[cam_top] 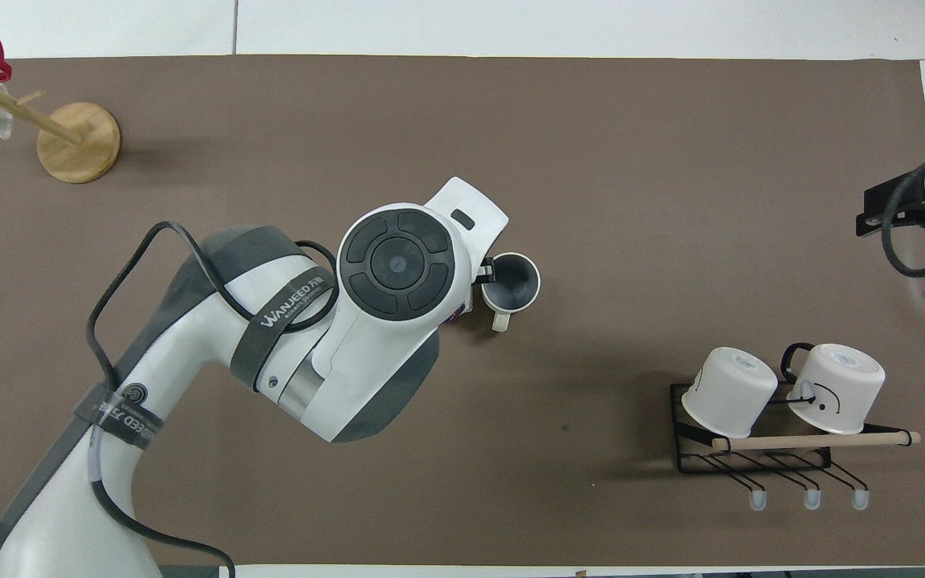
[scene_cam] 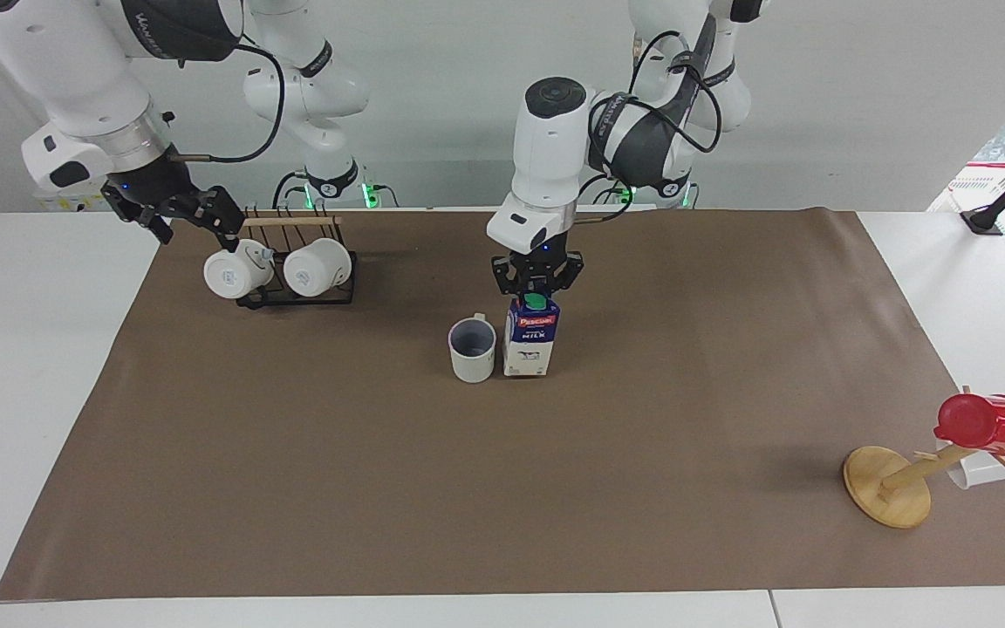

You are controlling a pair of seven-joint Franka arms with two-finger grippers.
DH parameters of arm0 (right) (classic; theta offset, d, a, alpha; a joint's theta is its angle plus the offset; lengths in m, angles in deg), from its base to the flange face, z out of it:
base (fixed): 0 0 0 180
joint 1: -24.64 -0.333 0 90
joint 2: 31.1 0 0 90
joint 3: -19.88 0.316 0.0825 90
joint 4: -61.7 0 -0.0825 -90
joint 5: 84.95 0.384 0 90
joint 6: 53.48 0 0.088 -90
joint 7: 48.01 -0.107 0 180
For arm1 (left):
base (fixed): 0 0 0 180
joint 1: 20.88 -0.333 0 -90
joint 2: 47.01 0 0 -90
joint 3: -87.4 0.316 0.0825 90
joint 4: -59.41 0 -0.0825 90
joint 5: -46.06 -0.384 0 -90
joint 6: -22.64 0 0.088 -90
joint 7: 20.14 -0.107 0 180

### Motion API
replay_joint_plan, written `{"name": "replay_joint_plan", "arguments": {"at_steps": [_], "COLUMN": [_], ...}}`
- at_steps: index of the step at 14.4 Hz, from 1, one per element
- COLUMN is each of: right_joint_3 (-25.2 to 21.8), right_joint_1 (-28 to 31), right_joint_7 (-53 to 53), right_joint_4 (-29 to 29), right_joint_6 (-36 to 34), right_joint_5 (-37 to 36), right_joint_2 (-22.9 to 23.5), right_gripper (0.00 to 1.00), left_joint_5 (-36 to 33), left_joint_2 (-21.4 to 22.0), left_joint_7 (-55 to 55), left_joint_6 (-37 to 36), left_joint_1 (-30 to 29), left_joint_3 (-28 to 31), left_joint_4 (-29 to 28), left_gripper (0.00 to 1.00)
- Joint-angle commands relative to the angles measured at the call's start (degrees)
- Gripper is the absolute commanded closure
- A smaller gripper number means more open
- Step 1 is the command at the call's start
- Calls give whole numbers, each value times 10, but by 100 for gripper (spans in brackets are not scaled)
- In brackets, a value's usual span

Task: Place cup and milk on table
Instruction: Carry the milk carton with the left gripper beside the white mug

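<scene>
The cup (scene_cam: 473,349) stands upright on the brown sheet of the table (scene_cam: 502,488), mouth up, near the middle; it also shows in the overhead view (cam_top: 511,282). The milk (scene_cam: 530,346) stands upright close beside the cup, toward the left arm's end, its base down at the sheet. My left gripper (scene_cam: 536,288) is shut on the carton's gable top, by the green cap. In the overhead view the left arm hides nearly all of the carton. My right gripper (scene_cam: 195,232) is open and empty, up in the air over the sheet's edge beside the wire rack.
A black wire rack (scene_cam: 297,296) with two white mugs (scene_cam: 317,267) stands near the robots toward the right arm's end. A wooden mug tree (scene_cam: 891,484) carrying a red cup (scene_cam: 987,423) stands farther from the robots at the left arm's end.
</scene>
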Motion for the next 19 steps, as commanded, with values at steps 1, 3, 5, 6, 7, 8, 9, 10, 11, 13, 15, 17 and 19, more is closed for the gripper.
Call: {"name": "replay_joint_plan", "arguments": {"at_steps": [1, 3, 5, 6, 7, 8, 9, 10, 11, 13, 15, 17, 19], "right_joint_3": [14, 14, 14, 13, 14, 15, 16, 17, 18, 18, 18, 18, 18], "right_joint_1": [12, 10, 9, 9, 8, 8, 7, 7, 7, 7, 7, 8, 8], "right_joint_7": [-2, -2, -2, -4, -16, -31, -38, -38, -38, -37, -37, -37, -39], "right_joint_4": [-15, -16, -17, -18, -18, -19, -20, -21, -22, -22, -22, -22, -22], "right_joint_6": [-3, -4, -5, -2, 2, 9, 13, 13, 13, 13, 12, 13, 12], "right_joint_5": [10, 10, 10, 7, 3, 2, 1, 1, 1, 1, 1, 1, 2], "right_joint_2": [-15, -16, -16, -17, -16, -17, -17, -17, -18, -18, -18, -18, -18], "right_gripper": [0, 0, 0, 0, 0, 0, 0, 0, 0, 0, 0, 0, 0], "left_joint_5": [-30, -32, -32, -32, -32, -32, -32, -31, -31, -31, -31, -31, -27], "left_joint_2": [-4, -4, -4, -3, -3, -3, -3, -3, -3, 3, 12, 41, 86], "left_joint_7": [17, 19, 22, 22, 22, 22, 22, 23, 23, 18, 15, 12, -10], "left_joint_6": [-7, -12, -12, -12, -12, -10, -10, -10, -7, -7, -11, -19, -50], "left_joint_1": [10, 10, 9, 9, 9, 9, 8, 6, 3, 2, 2, 0, -39], "left_joint_3": [8, 8, 8, 8, 8, 8, 8, 8, 8, 8, 10, 14, 14], "left_joint_4": [2, -6, -9, -12, -11, -11, -11, -11, -11, -10, -6, -7, -11], "left_gripper": [100, 100, 100, 100, 100, 100, 100, 93, 41, 0, 0, 0, 0]}}
